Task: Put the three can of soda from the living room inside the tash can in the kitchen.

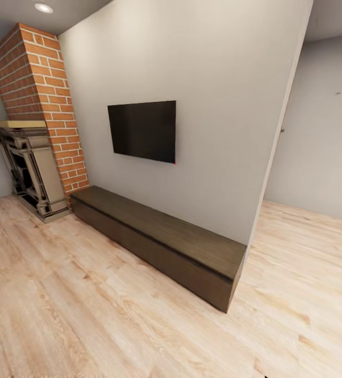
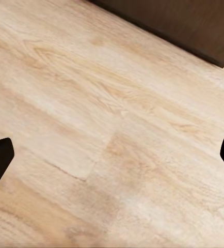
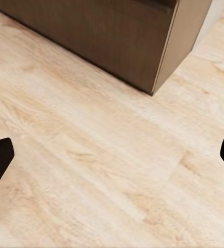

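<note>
Facing the living room wall

Both hands hang spread wide and empty over the wood floor. A dark TV hangs above a low cabinet, beside the brick fireplace.

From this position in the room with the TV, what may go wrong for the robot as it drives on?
1. The low dark cabinet stands close ahead; its corner shows near in the right wrist view, so a turn might clip it.
2. The wall's end hides part of the opening at the right, so the base could graze it.
3. Both the left gripper and the right gripper hang open over bare floor, holding nothing.
</note>
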Controlling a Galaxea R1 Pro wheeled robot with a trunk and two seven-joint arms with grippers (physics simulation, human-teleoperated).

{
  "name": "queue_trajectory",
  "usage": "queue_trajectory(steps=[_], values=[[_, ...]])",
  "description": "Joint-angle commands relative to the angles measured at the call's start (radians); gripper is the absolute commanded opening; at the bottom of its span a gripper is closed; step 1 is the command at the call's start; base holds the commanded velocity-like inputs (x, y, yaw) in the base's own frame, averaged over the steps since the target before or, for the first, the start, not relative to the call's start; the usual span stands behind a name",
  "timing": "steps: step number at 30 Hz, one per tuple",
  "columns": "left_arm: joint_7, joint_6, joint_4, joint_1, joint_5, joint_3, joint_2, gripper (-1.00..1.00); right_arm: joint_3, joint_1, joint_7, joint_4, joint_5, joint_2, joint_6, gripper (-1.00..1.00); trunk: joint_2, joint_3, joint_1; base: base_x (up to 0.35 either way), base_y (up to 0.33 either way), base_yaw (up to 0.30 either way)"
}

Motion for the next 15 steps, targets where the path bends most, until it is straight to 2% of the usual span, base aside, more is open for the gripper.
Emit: queue_trajectory(steps=[1, 8, 15], values=[[0.0, 0.0, 0.0, 0.0, 0.0, 0.0, 0.0, 1.0, 0.0, 0.0, 0.0, 0.0, 0.0, 0.0, 0.0, 1.0, 0.0, 0.0, 0.0, 0.0, 0.0, 0.247], [0.0, 0.0, 0.001, 0.0, 0.0, 0.0, 0.0, 1.0, -0.002, 0.0, -0.001, 0.001, -0.001, 0.0, 0.0, 1.0, 0.0, 0.0, 0.0, 0.0, 0.0, 0.238], [0.0, 0.0, 0.001, 0.0, 0.0, 0.0, 0.0, 1.0, -0.003, 0.0, -0.002, 0.001, 0.0, 0.0, 0.0, 1.0, 0.0, 0.0, 0.0, 0.0, 0.0, 0.173]])
